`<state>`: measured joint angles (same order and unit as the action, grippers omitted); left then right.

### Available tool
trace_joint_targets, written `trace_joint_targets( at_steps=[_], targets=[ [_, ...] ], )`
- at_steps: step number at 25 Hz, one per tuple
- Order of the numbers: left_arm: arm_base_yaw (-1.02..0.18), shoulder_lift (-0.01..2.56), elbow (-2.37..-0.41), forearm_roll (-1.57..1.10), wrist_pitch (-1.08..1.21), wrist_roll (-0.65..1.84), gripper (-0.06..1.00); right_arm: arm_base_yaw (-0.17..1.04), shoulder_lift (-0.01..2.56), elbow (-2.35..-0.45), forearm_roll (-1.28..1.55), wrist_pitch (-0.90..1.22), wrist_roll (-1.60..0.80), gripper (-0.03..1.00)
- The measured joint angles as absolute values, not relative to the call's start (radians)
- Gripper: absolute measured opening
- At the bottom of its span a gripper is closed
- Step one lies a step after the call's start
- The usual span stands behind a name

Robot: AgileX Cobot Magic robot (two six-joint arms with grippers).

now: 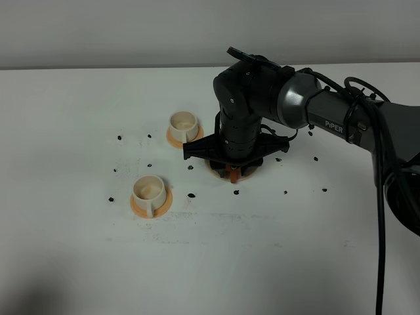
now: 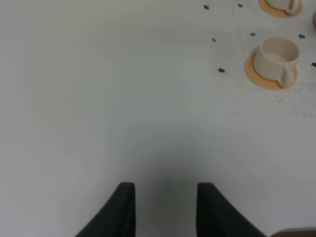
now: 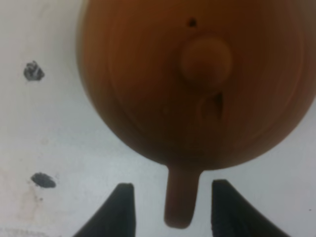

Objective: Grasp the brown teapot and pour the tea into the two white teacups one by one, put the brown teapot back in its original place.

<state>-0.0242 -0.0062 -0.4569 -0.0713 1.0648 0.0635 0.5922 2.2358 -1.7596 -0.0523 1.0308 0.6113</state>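
Note:
The brown teapot [image 3: 197,84] fills the right wrist view from above, lid knob up and its straight handle [image 3: 181,200] pointing back between my fingers. My right gripper [image 3: 173,191] is open, one finger on each side of the handle, with a gap on both sides. In the high view the right arm covers the pot; only a reddish bit [image 1: 231,174] shows beneath it. The two white teacups [image 1: 183,122] [image 1: 149,188] stand on orange coasters left of the arm. My left gripper [image 2: 165,190] hovers open over bare table, near one cup [image 2: 279,55]. The original place is hidden.
Small black marks [image 1: 191,195] dot the white table [image 1: 79,249] around the cups and pot. The right arm's cables [image 1: 379,197] hang at the right edge. A second cup's coaster [image 2: 279,9] shows at the edge of the left wrist view.

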Motion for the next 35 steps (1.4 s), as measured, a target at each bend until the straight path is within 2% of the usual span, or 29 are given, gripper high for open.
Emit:
trace_joint_targets(
  at_steps=[11,13,16,35],
  targets=[
    [-0.024,-0.006,-0.457,-0.071,1.065,0.064,0.29,0.591,2.245,-1.761,-0.052,1.017,0.593,0.33],
    [-0.024,-0.006,-0.457,-0.071,1.065,0.064,0.29,0.589,2.249,-1.761,-0.052,1.017,0.565,0.26],
    [-0.024,-0.006,-0.457,-0.071,1.065,0.064,0.29,0.586,2.250,-1.761,-0.052,1.021,0.500,0.09],
    [-0.024,-0.006,-0.457,-0.071,1.064,0.064,0.29,0.585,2.249,-1.761,-0.075,1.026,0.413,0.09]
  ],
)
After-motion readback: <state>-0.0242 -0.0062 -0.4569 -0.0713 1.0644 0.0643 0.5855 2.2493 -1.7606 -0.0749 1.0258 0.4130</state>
